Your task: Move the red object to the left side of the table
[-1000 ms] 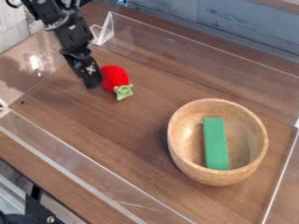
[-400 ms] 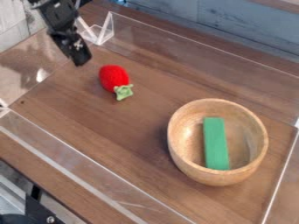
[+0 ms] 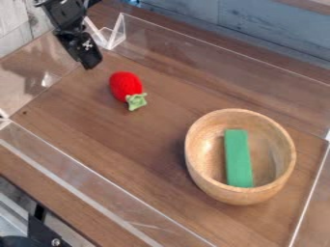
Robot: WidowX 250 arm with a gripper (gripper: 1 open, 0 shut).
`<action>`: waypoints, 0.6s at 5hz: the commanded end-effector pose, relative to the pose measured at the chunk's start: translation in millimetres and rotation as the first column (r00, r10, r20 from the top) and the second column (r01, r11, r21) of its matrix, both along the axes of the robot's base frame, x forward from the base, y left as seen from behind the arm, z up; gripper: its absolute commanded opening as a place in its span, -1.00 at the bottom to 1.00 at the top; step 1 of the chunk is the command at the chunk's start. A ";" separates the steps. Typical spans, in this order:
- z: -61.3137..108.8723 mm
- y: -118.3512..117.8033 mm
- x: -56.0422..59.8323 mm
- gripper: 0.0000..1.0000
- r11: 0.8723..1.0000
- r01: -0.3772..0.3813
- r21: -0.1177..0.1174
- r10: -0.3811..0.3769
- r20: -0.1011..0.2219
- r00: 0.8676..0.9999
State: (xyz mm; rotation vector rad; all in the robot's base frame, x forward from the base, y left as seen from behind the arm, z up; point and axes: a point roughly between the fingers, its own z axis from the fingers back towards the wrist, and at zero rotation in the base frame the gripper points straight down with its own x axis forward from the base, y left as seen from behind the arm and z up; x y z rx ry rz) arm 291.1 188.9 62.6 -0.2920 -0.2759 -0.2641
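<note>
Red object [image 3: 126, 87] lies free, near open-jawed gripper [image 3: 87, 58].

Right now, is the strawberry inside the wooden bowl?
No. The strawberry toy lies on the bare table, well apart from the wooden bowl, which holds only a green block.

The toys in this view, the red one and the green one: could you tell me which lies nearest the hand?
The red object, lying bare on the table just below-right of the open hand. The green block sits in the wooden bowl, far off.
</note>
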 end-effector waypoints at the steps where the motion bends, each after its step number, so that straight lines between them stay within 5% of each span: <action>1: 21.4 -8.3 3.0 1.00 0.999 -0.006 0.037 0.004 0.053 0.999; 3: 27.1 -1.7 2.3 1.00 0.994 -0.106 0.020 0.104 0.061 0.993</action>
